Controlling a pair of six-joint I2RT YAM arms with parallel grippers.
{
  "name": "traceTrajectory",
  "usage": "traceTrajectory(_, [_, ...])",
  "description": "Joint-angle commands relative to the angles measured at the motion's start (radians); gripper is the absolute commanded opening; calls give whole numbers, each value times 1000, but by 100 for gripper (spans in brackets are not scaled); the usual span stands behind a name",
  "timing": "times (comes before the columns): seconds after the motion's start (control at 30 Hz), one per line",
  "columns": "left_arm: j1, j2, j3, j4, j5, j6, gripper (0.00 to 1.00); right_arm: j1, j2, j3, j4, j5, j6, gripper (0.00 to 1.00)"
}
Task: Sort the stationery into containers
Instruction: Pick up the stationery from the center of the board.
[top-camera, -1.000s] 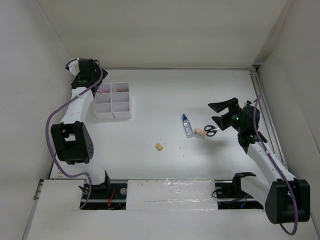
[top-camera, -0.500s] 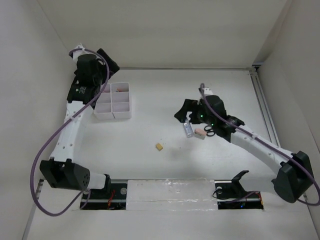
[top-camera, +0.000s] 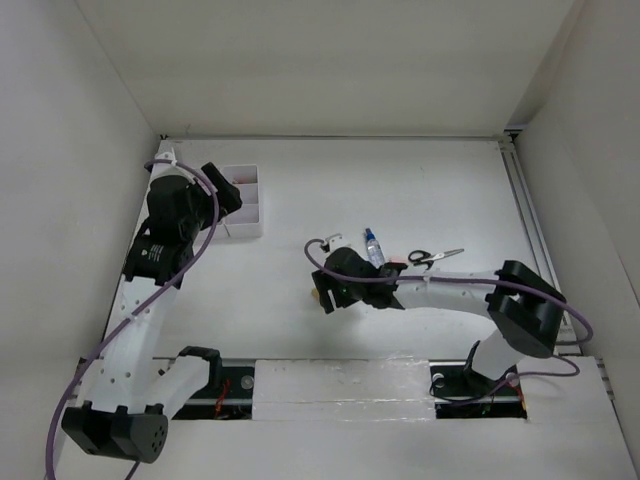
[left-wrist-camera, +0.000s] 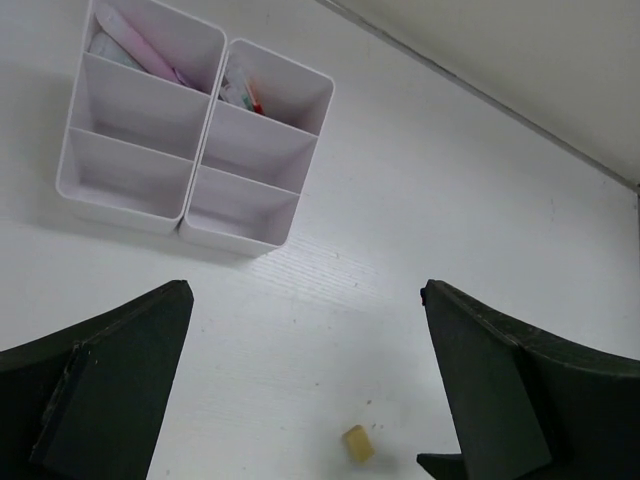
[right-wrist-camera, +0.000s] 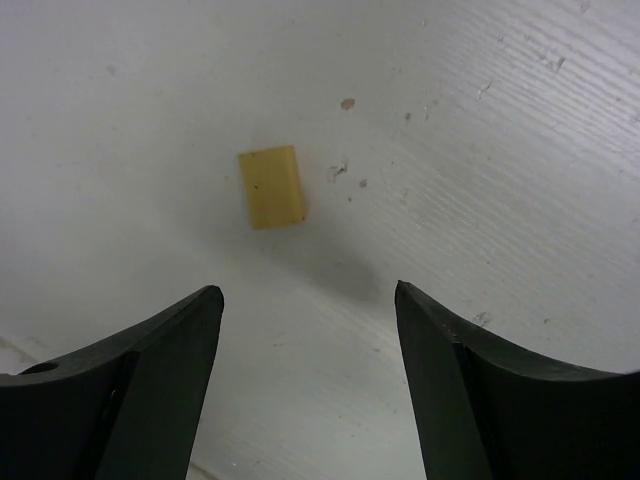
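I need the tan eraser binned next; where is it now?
In the right wrist view, the tan eraser lies on the table just ahead of the open right end effector, untouched, far from the white organiser trays.

From above, the left arm (top-camera: 178, 212) hides half the organiser trays (top-camera: 250, 228). The left wrist view crops the far end of one.

Two arms, two tools: left tool (left-wrist-camera: 305, 295) and right tool (right-wrist-camera: 308, 292), two fingers apiece. Two white organiser trays (left-wrist-camera: 120, 207), split into six compartments in all, two of them holding items too jumbled to count. Loose on the surface (top-camera: 300, 200), four pieces: one tan eraser (right-wrist-camera: 271, 187), one blue-capped bottle (top-camera: 373, 246), one pair of scissors (top-camera: 435, 257), one pink eraser (top-camera: 395, 266), partly hidden.
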Motion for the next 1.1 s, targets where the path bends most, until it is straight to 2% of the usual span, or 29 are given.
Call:
traceTrajectory(0.0, [3, -46, -91, 30, 37, 65, 99, 23, 49, 9, 30, 92, -4, 75])
traceTrajectory(0.13, [17, -57, -143, 56, 127, 56, 99, 42, 120, 58, 30, 136, -13, 72])
traceTrajectory(0.37, [17, -66, -143, 56, 115, 65, 99, 79, 264, 175, -21, 189, -53, 69])
traceTrajectory(0.7, [17, -66, -143, 56, 103, 75, 99, 90, 302, 219, -63, 198, -15, 67])
traceTrajectory(0.8, [17, -66, -143, 56, 103, 75, 99, 99, 322, 242, -91, 207, 17, 59])
traceTrajectory(0.83, [17, -66, -143, 56, 103, 75, 99, 99, 322, 256, -102, 239, 28, 53])
traceTrajectory(0.93, [17, -66, -143, 56, 112, 75, 99, 99, 344, 265, -125, 261, 48, 41])
traceTrajectory(1.03, [17, -66, -143, 56, 121, 75, 99, 99, 344, 265, -134, 261, 57, 39])
traceTrajectory(1.07, [17, -66, -143, 56, 121, 75, 99, 99, 354, 265, -134, 270, 57, 35])
